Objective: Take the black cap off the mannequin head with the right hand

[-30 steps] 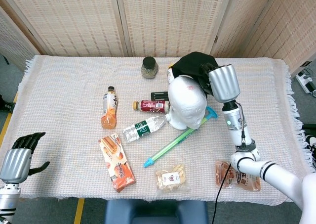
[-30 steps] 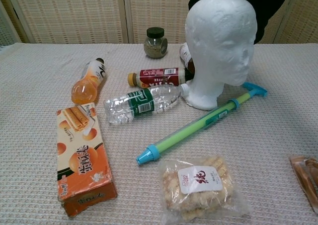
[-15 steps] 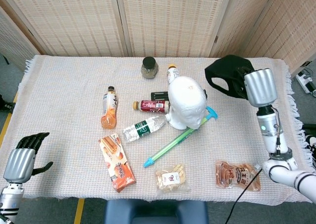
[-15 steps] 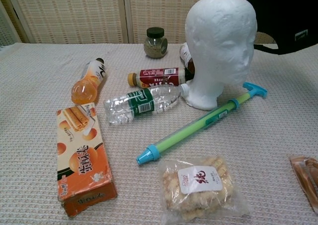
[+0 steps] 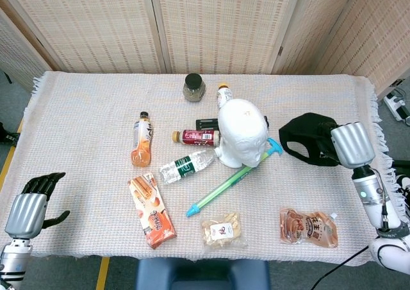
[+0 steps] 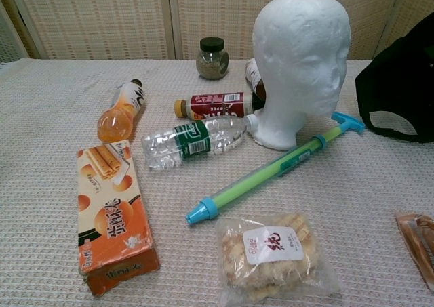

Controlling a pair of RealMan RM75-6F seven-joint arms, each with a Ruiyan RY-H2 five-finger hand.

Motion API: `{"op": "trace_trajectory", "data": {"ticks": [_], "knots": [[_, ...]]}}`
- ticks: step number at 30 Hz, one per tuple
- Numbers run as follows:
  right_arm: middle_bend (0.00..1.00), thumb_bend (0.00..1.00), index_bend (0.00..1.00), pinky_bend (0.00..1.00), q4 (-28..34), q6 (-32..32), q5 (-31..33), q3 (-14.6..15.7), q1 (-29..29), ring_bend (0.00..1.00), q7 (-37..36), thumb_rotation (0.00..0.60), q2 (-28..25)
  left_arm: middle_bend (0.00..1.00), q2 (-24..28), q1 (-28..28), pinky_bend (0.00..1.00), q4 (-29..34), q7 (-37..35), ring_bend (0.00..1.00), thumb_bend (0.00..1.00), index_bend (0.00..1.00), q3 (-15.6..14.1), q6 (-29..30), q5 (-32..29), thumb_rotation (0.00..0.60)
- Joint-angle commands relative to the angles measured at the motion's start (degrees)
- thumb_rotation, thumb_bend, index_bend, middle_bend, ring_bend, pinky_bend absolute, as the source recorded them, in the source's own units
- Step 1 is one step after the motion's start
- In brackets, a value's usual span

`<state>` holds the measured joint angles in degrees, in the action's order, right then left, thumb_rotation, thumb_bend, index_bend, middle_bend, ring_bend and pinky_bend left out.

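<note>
Beside the plain white mannequin head (image 5: 242, 132) lies a black cap (image 5: 309, 147). In front of the head stretches a green pump (image 5: 232, 182) with blue ends, on a cream woven tablecloth (image 5: 83, 111). The right hand (image 5: 349, 145) is silver.

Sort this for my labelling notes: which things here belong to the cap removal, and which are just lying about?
Job: black cap, mannequin head, right hand.
Lying about: spice jar, orange drink bottle, water bottle, biscuit box, green pump toy, snack bags.

Matt white foam mannequin head (image 5: 242, 131) — black cloth cap (image 5: 309, 146), woven tablecloth (image 5: 83, 117).
</note>
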<state>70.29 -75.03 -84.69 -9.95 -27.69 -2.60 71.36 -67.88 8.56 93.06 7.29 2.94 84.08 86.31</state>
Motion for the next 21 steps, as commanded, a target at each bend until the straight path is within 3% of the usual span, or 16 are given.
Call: {"op": "trace_trajectory", "data": {"ticks": [1,5,9,12,14,17,21], "knots": [[0.65,0.58,0.80,1.00,-5.5,2.0,-0.8,1.9,-0.4,0.91,-1.2,0.600,4.0,0.22,0.1,0.0,0.21,0.3,0.2,0.20,0.19,0.19,0.0,0.1,0.1,0.600],[0.63,0.55,0.71,1.00,-10.8,3.8,-1.2,3.1,-1.0,0.85,-1.2,0.600,8.0,0.22,0.2,-0.1,0.21,0.7,0.6,0.20,0.19,0.19,0.0,0.2,0.2,0.600],[0.43,0.29,0.35,0.97,-12.2,5.6,-0.7,4.0,-0.9,0.58,0.9,0.600,9.7,0.22,0.4,-0.2,0.21,0.9,0.8,0.20,0.19,0.19,-0.1,0.3,0.0,0.600],[0.24,0.11,0.09,0.78,-9.8,7.3,0.8,4.2,-0.5,0.38,2.7,0.600,9.2,0.22,0.4,-0.2,0.21,0.9,0.8,0.20,0.19,0.19,-0.1,0.3,0.0,0.600],[0.15,0.03,0.01,0.64,-6.7,8.4,1.7,4.3,-0.1,0.27,4.0,0.600,7.7,0.22,0.4,-0.2,0.21,0.8,0.7,0.20,0.19,0.19,-0.1,0.2,0.0,0.600],[0.05,0.00,0.00,0.44,-1.4,8.7,2.7,4.4,0.7,0.13,6.0,0.599,4.8,0.22,0.3,-0.2,0.21,0.7,0.6,0.20,0.19,0.19,-0.1,0.2,0.0,0.600],[0.02,0.00,0.00,0.39,6.2,6.9,3.4,4.6,2.7,0.10,8.1,0.583,0.1,0.22,0.4,-0.2,0.21,0.6,0.5,0.20,0.19,0.18,-0.1,-0.1,-0.4,0.600]]}}
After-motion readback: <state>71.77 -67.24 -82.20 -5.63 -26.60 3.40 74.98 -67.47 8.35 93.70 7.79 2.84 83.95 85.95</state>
